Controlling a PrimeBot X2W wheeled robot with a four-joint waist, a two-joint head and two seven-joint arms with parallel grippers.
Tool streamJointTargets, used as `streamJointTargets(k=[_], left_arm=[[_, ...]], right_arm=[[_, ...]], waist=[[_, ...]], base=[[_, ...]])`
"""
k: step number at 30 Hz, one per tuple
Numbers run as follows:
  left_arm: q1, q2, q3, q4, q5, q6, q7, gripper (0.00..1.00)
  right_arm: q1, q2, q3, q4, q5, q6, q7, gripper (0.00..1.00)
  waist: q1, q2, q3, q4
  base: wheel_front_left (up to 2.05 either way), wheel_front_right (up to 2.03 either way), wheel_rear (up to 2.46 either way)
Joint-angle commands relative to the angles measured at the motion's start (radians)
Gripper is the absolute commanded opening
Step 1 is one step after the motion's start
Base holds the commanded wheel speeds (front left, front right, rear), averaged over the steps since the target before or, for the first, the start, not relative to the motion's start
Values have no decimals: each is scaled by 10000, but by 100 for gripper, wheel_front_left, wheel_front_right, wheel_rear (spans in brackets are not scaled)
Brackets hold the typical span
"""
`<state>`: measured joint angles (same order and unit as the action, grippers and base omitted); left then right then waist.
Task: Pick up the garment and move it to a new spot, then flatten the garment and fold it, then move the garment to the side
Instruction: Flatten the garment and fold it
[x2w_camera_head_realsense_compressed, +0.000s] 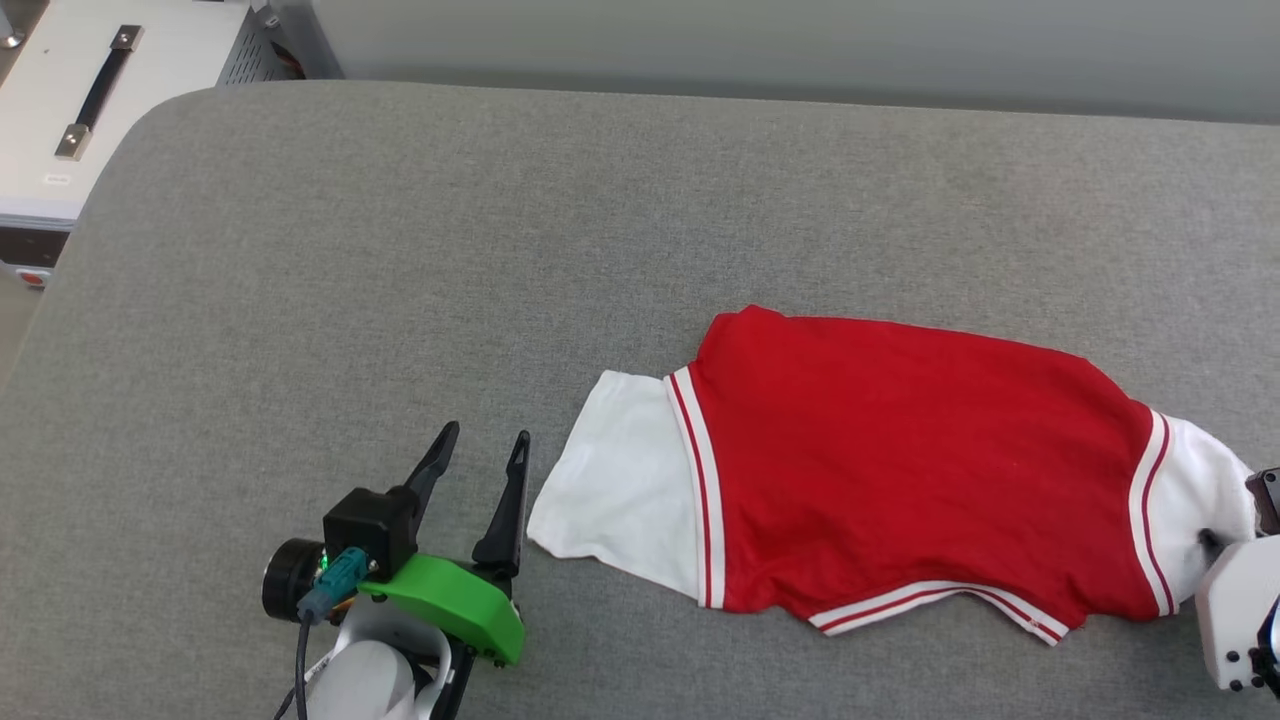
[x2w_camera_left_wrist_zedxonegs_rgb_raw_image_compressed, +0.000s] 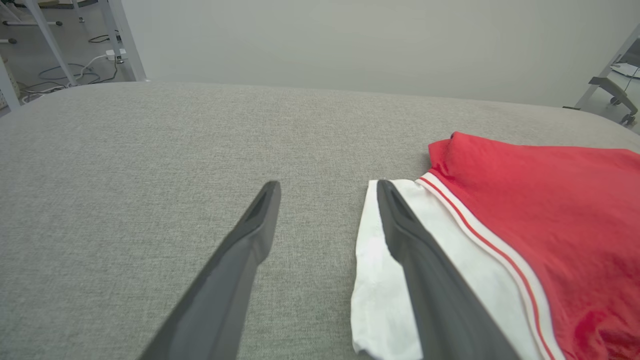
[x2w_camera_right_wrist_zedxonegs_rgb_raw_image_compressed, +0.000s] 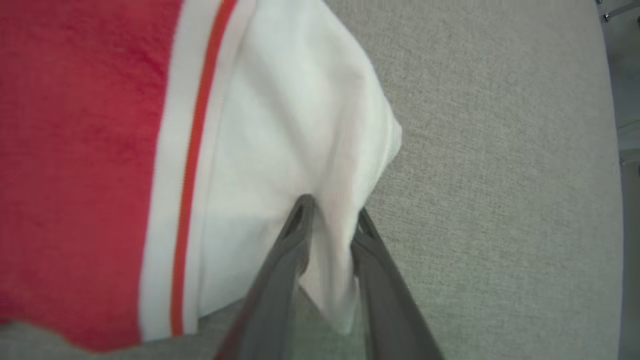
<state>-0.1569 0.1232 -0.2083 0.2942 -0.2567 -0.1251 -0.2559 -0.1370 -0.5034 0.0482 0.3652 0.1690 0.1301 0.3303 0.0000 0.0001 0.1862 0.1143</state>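
The red garment (x2w_camera_head_realsense_compressed: 900, 470) with white sleeves lay spread on the grey padded table (x2w_camera_head_realsense_compressed: 400, 250), no print showing. At the garment's right-hand sleeve (x2w_camera_right_wrist_zedxonegs_rgb_raw_image_compressed: 290, 125), the right gripper (x2w_camera_right_wrist_zedxonegs_rgb_raw_image_compressed: 333, 206) had a fold of white cloth between its slightly parted fingers; whether it gripped that fold could not be told. Just beside the garment's other sleeve (x2w_camera_head_realsense_compressed: 620, 470), the left gripper (x2w_camera_head_realsense_compressed: 487, 433) stood wide open, holding nothing. This looked like the flattening step. The next move probably called for smoothing the cloth, then folding the sleeves inward.

I see the garment (x2w_camera_head_realsense_compressed: 900, 450) on the surface (x2w_camera_head_realsense_compressed: 400, 250), left end effector (x2w_camera_head_realsense_compressed: 486, 433) just beside it, right end effector (x2w_camera_right_wrist_zedxonegs_rgb_raw_image_compressed: 333, 206) touching it.
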Motion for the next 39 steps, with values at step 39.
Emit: streamJointTargets(k=[39], left_arm=[[443, 517, -330, -924, -719, 395, 2574, 100]], right_arm=[[2214, 2827, -1907, -4276, 262, 6, -4237, 100]], waist=[[0, -1, -979, -1243]], base=[[0, 0, 0]])
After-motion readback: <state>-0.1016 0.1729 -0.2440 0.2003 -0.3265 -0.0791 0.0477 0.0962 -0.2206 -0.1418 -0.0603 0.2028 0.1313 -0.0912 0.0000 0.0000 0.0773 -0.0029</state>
